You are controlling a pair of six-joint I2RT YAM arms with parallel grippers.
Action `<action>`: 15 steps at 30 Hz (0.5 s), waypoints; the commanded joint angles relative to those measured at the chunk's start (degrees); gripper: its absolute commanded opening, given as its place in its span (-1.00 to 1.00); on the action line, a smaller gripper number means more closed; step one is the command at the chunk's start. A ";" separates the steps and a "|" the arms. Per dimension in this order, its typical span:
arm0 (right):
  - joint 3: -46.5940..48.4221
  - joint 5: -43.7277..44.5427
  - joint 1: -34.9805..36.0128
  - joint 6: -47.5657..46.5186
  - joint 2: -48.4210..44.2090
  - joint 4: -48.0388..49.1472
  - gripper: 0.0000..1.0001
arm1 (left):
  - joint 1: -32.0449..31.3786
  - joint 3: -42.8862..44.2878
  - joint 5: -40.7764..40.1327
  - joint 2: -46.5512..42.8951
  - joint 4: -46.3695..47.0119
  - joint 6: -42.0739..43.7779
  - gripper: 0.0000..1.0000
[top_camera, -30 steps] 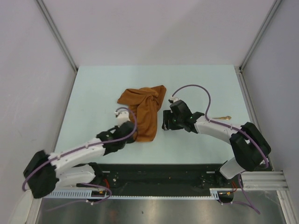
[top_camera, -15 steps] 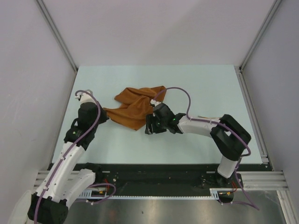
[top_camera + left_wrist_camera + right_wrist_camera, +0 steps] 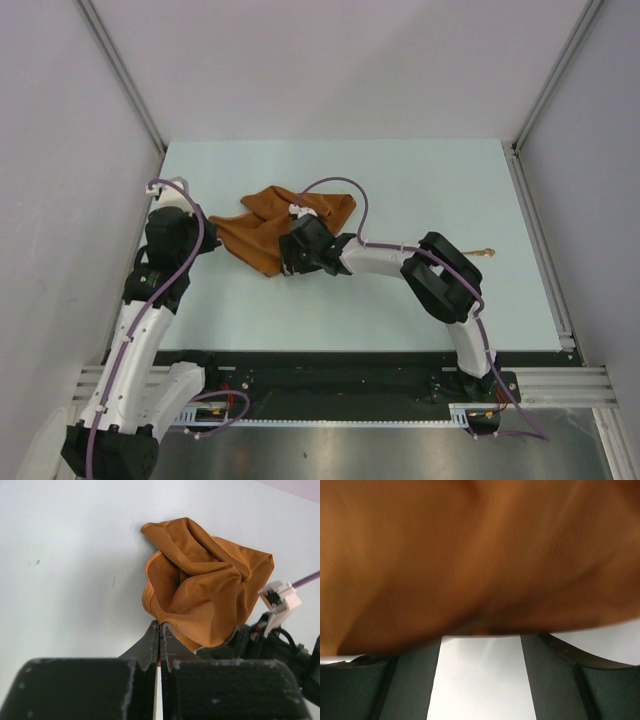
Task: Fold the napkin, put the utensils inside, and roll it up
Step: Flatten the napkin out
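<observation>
The rust-orange napkin lies crumpled at the table's middle-left. My left gripper is shut on its left corner; in the left wrist view the closed jaws pinch the near edge of the bunched napkin. My right gripper sits at the napkin's near right edge. In the right wrist view it is open, with bare table between the fingers, and the napkin drapes over the fingertips. The gold fork lies far right, half hidden behind the right arm.
Grey walls and metal posts enclose the table on three sides. A raised rail runs along the table's right edge. The black base strip with the arm mounts lies along the near edge. The right gripper's body shows in the left wrist view.
My left arm has swung to the far left, dragging the napkin's corner leftward. My right gripper has travelled left to the napkin's near edge. The fork has not moved.
</observation>
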 commanded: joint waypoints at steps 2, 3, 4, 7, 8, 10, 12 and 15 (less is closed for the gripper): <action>5.45 7.98 -0.23 -0.31 4.16 -0.17 0.43 | 0.96 -0.85 2.75 -0.31 2.33 2.43 -0.99; 5.72 9.73 -0.23 -0.13 4.52 -0.09 0.43 | 0.88 -1.11 2.75 -0.22 2.33 2.61 -0.99; 5.99 10.45 -0.32 -0.22 4.79 0.87 0.43 | 1.05 -1.37 2.92 -0.14 2.33 2.70 -0.99; 9.32 12.38 -0.76 0.04 7.33 -1.38 0.44 | 1.40 -2.16 4.15 0.04 2.59 2.52 -0.99; 10.37 13.08 -1.02 -0.04 7.95 -2.53 0.43 | 1.49 -2.43 4.59 0.13 2.59 2.44 -0.99; 13.01 15.28 -1.11 -0.04 9.79 -4.64 0.41 | 1.58 -2.69 5.73 0.13 3.12 2.09 -0.99; 14.24 16.51 -1.29 0.04 11.37 -5.53 0.34 | 1.67 -2.87 7.21 0.30 3.38 1.91 -0.99; 16.44 17.48 -1.81 -0.04 12.96 -7.37 -0.02 | 1.67 -3.04 6.97 0.22 3.47 1.82 -0.99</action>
